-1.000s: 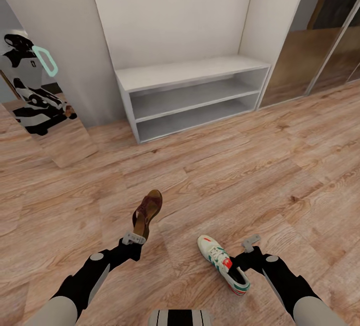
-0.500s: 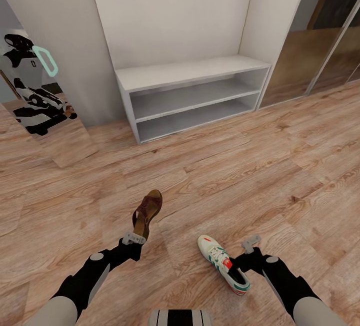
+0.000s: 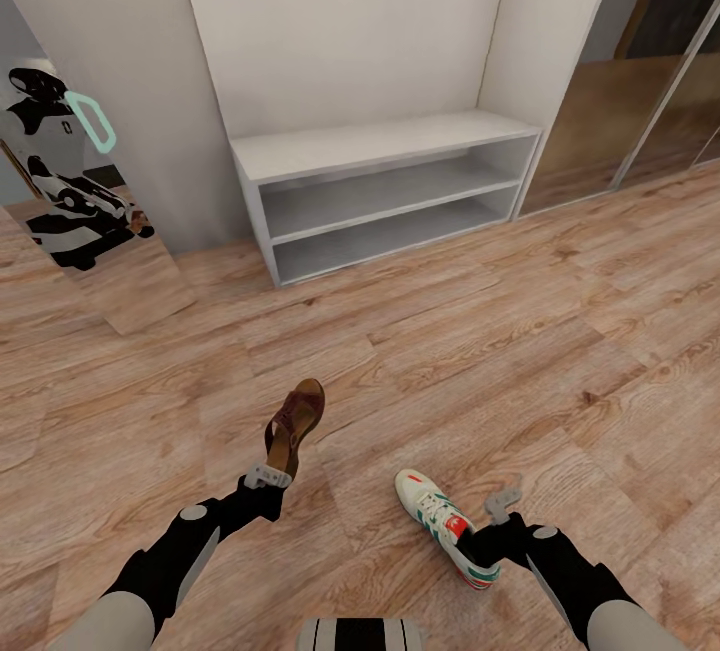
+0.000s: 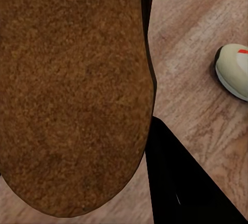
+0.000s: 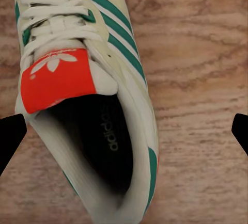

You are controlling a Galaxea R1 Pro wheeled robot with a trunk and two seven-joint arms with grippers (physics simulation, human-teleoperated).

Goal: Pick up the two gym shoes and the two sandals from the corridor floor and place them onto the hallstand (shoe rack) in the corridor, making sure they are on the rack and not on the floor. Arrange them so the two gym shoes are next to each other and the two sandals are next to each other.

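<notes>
My left gripper (image 3: 268, 476) is shut on the heel of a dark brown sandal (image 3: 296, 421), which it holds tilted on edge just above the wood-plank corridor floor (image 3: 520, 361). The sandal's brown sole (image 4: 72, 90) lies close before the left wrist camera, beside one dark finger (image 4: 181, 182). A white gym shoe (image 3: 444, 526) with green stripes and a red tongue lies on the floor to its right. My right gripper (image 3: 488, 523) is open over its heel end, and in the right wrist view its fingertips (image 5: 10, 136) straddle the shoe (image 5: 88, 95). The hallstand is in view.
A plain low white two-tier hallstand (image 3: 385, 146) stands in a wall niche ahead. A leaning mirror (image 3: 70, 181) at the left reflects the robot. Sliding mirrored doors (image 3: 640, 101) are at the right. Open floor lies between me and the hallstand.
My right gripper has shifted slightly back toward me along the gym shoe's heel. The left gripper, sandal and camera have not moved.
</notes>
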